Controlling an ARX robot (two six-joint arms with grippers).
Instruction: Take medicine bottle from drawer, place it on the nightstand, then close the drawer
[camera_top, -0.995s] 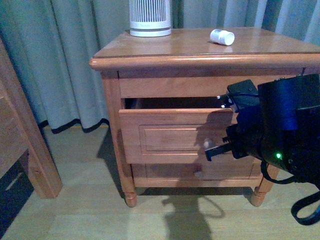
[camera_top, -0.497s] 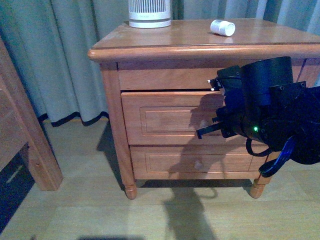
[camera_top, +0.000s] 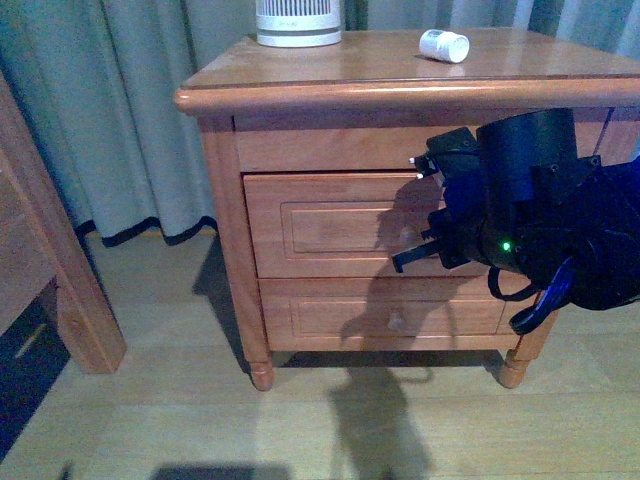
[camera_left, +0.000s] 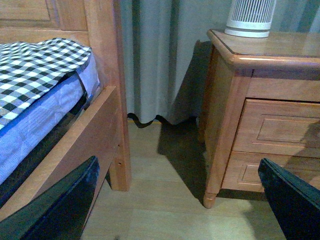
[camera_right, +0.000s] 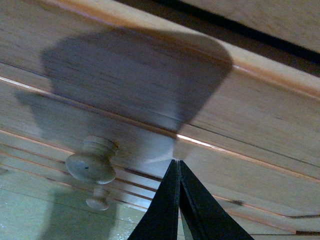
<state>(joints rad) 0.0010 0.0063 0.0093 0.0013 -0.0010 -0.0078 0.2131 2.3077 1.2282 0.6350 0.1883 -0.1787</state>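
The medicine bottle (camera_top: 444, 45) lies on its side on the glossy top of the nightstand (camera_top: 330, 70), towards the back right. Below it the drawer (camera_top: 320, 225) has its panelled front in line with the cabinet face. My right gripper (camera_top: 402, 262) is shut and empty in front of that panel. In the right wrist view its tips (camera_right: 175, 161) rest against the drawer front (camera_right: 240, 125), beside the round knob (camera_right: 92, 161). My left gripper (camera_left: 175, 210) hangs open and empty low over the floor, between the bed and the nightstand (camera_left: 225, 115).
A white ribbed device (camera_top: 298, 22) stands at the back of the top. The shallower drawer (camera_top: 380, 318) sits below, shut. A wooden bed frame (camera_left: 105, 75) with a checked mattress (camera_left: 40, 65) is to the left. Grey curtains (camera_top: 130, 110) hang behind. Wooden floor (camera_top: 300, 430) lies in front.
The drawer went from partly open to pushed in level with the cabinet. My right gripper moved in towards the nightstand with it. The bottle stayed where it was.
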